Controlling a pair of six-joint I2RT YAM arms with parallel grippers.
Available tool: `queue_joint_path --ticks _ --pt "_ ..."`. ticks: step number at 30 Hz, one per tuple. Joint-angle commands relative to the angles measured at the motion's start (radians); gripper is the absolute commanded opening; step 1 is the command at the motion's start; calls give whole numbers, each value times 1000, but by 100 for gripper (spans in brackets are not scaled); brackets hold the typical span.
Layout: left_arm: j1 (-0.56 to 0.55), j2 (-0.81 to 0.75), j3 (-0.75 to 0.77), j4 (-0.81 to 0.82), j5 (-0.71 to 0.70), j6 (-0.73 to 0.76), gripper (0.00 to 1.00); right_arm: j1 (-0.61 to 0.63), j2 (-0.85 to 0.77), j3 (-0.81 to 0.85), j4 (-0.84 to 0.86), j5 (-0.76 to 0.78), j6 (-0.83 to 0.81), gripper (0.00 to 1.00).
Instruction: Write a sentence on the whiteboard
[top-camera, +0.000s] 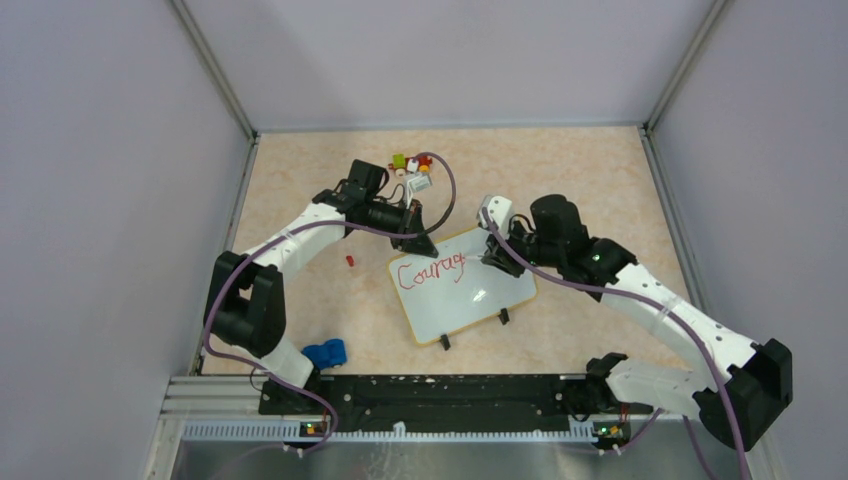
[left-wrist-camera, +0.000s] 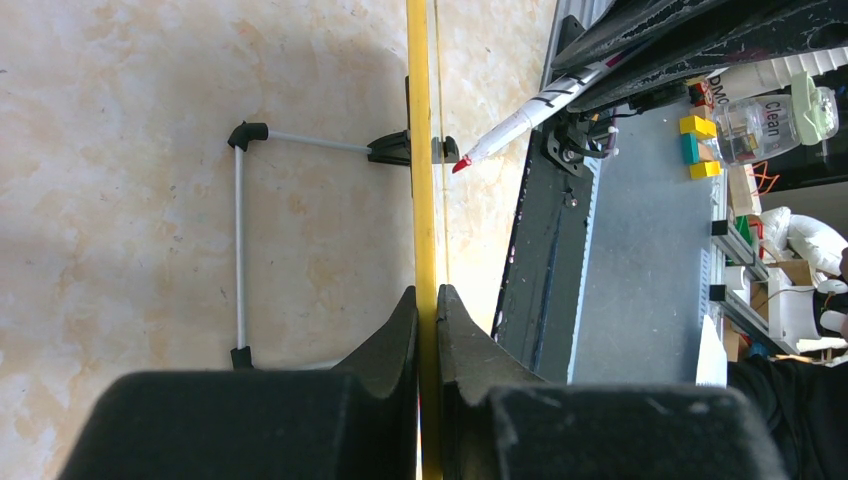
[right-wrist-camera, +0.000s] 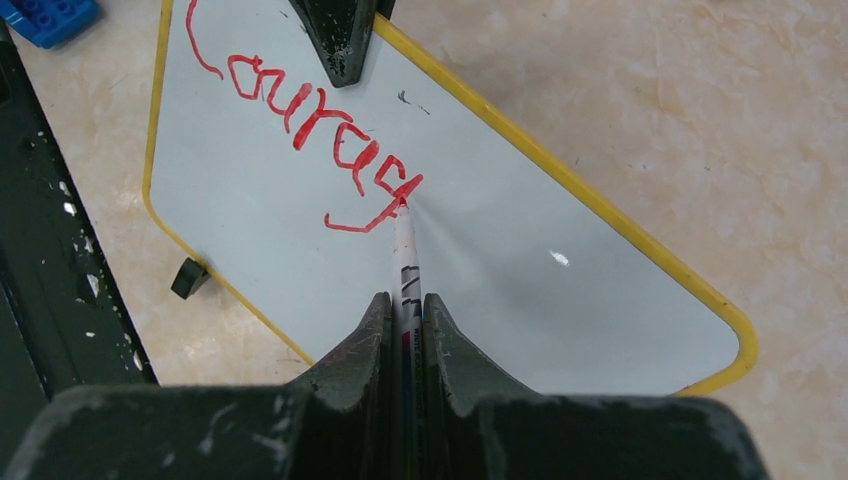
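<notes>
top: whiteboard (top-camera: 470, 300) lies skewed on table (top-camera: 600, 180) btwn both arms, red sentence (top-camera: 430, 270) reads only "courag". left wrist: left gripper (left-wrist-camera: 427, 300) pinches whiteboard's yellow rim, seen edge-on. right wrist: right gripper (right-wrist-camera: 403, 305) clamped on marker (right-wrist-camera: 405, 250), tip touching the last g.

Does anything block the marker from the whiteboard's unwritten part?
Nothing visible. The marker, held by the right gripper, touches the whiteboard after the red writing; no object lies on the surface beyond. The left gripper clamps its rim, off that path.
</notes>
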Motion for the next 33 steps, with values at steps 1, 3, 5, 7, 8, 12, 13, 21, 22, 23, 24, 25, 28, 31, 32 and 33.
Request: queue_joint_path --ticks 1,3,5,7,8,12,13,21,22,23,24,25,28,31,32,33 --pt "-16 22 -27 -26 -28 55 0 -12 -12 11 29 21 -5 0" --pt "-15 24 -27 -25 -29 55 0 -12 -5 12 31 29 -5 0" --pt "-16 23 -27 -24 -29 55 0 -13 0 12 29 46 -7 0" --pt "-16 26 -27 -22 -28 54 0 -19 1 11 30 56 -10 0" --pt "-15 27 -27 -22 -28 54 0 -21 4 10 26 58 -13 0" --pt "-16 31 -28 -21 -27 57 0 -28 5 4 22 65 -20 0" --pt "-16 31 -27 -22 -27 57 0 -31 6 5 22 66 -22 0" --pt "-16 31 -27 -21 -27 55 0 -55 0 8 10 76 -35 0" --pt "-16 31 -27 -22 -27 55 0 -57 -3 10 6 78 -37 0" --pt "-15 32 -27 -21 -27 55 0 -58 -3 13 4 79 -37 0" --pt "-15 33 -28 -21 -28 55 0 -59 -3 16 3 79 -38 0" --pt "-15 32 -27 -21 -27 54 0 -59 -4 19 3 79 -38 0" --pt "-16 33 -27 -22 -28 55 0 -61 -1 27 8 74 -34 0" --pt "-16 33 -25 -21 -27 54 0 -61 6 40 15 74 -30 0" --pt "-15 33 -25 -21 -27 54 0 -61 7 43 16 75 -29 0" --pt "-16 32 -26 -21 -28 55 0 -61 9 46 17 74 -29 0"
